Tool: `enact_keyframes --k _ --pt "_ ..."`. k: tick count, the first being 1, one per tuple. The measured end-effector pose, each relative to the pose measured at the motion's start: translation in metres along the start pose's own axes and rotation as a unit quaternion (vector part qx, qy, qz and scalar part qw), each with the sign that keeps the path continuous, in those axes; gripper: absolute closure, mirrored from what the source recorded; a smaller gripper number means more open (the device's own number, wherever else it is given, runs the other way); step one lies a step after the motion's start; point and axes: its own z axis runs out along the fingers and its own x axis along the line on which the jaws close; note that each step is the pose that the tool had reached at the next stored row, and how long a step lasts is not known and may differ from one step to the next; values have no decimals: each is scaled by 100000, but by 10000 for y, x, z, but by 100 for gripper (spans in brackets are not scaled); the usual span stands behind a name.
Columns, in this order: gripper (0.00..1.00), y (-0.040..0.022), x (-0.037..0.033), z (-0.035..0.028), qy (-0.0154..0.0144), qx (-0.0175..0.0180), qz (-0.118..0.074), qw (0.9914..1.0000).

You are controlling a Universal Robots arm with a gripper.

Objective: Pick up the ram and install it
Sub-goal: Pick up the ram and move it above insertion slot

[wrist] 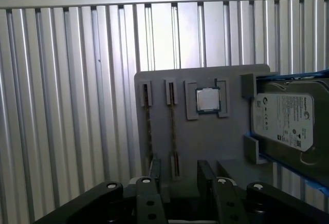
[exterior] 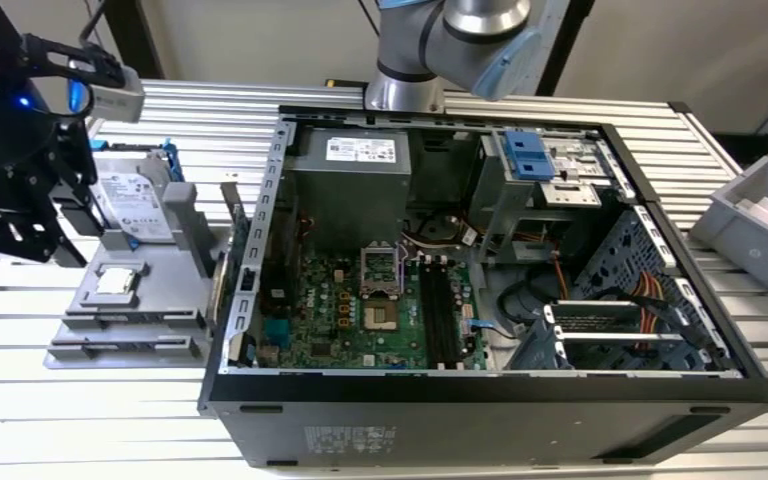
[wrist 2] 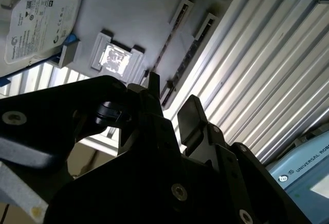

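End effector [wrist: 180, 175] spread wide, hovering above the grey holder [wrist: 211, 142]. The ram [wrist: 172, 131] stands on edge in its slot there, thin top edge up, I reckon for pinching.

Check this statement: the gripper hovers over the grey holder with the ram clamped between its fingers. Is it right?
Not right. The first wrist view shows the gripper open and empty over the grey holder; the ram stands edge-on in its slot there.
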Motion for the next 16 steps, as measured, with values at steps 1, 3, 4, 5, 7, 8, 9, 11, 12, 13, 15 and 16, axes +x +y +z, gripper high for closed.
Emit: enact_keyframes --k 1,3,4,5,7,8,9,11,12,13,15,16 --pt "0 0 3 16 -1 1 2 100000" --pt "0 0 8 50 4 2 -2 100000" --pt "0 0 10 66 13 -2 0 100000" --pt "0 -1 13 82 13 -1 -1 100000" --pt "0 -2 21 114 14 -2 -5 100000" --pt "0 -2 28 131 12 0 -9 100000" --pt "0 -2 36 146 16 -5 -7 100000" --pt "0 -2 55 177 18 -7 -2 100000" --pt "0 -3 66 193 16 -2 -3 100000" --pt "0 -4 78 211 13 0 0 100000" --pt "0 -5 102 243 14 -1 -2 100000" --pt "0 -6 116 260 13 -1 1 100000"
